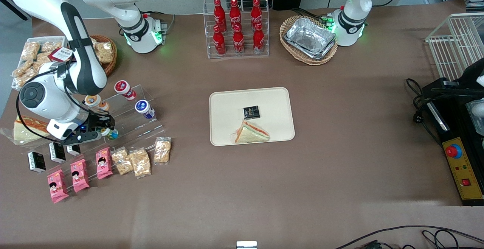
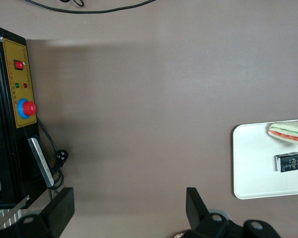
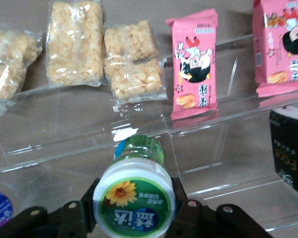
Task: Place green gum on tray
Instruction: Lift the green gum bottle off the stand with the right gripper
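The green gum [image 1: 112, 133] is a small bottle lying on the middle step of the clear acrylic stand [image 1: 145, 126]. In the right wrist view its green-rimmed lid with a sunflower [image 3: 134, 199] faces the camera. My right gripper [image 1: 107, 131] is at the bottle, and its black fingers [image 3: 185, 208] press against both sides of the lid, shut on it. The beige tray [image 1: 227, 105] lies at the table's middle, toward the parked arm's end from the stand. It holds a wrapped sandwich [image 1: 251, 132] and a small black packet [image 1: 251, 111]. The tray's corner also shows in the left wrist view [image 2: 251, 163].
Orange-lidded [image 1: 92, 100], red-lidded [image 1: 121, 87] and blue-lidded [image 1: 142, 107] bottles lie on the stand's upper steps. Pink snack packs [image 1: 103, 162] and rice cracker bags [image 1: 140, 162] lie nearer the front camera. A cola bottle rack [image 1: 236, 27] stands farther back.
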